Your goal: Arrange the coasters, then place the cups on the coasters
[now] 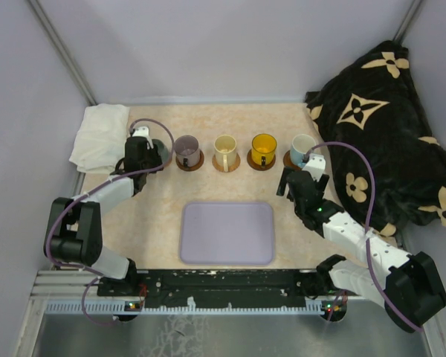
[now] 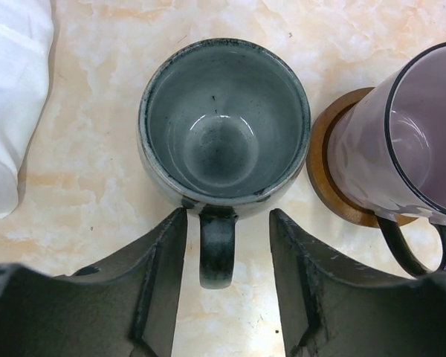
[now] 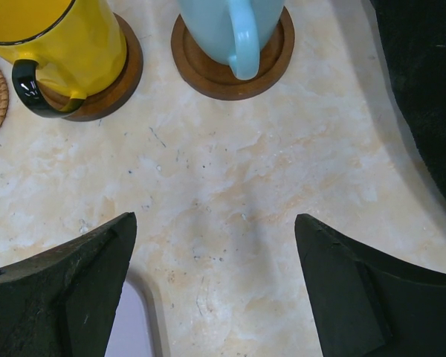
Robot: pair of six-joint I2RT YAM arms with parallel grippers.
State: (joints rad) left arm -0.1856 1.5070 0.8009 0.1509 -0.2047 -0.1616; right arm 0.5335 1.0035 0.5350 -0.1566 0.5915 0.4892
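- Left hand is standing part open, straddling the handle of the glazed grey-green ceramic mug, gripping nothing
- Right hand is hanging wide open, empty
- Best retreating straight back, clear of the handle

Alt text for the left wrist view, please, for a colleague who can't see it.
Looking straight down, the left gripper stands open, a finger either side of the handle of the grey-green mug, not touching it. To the right, a purple mug sits on a brown coaster; a white cloth lies at the left edge.
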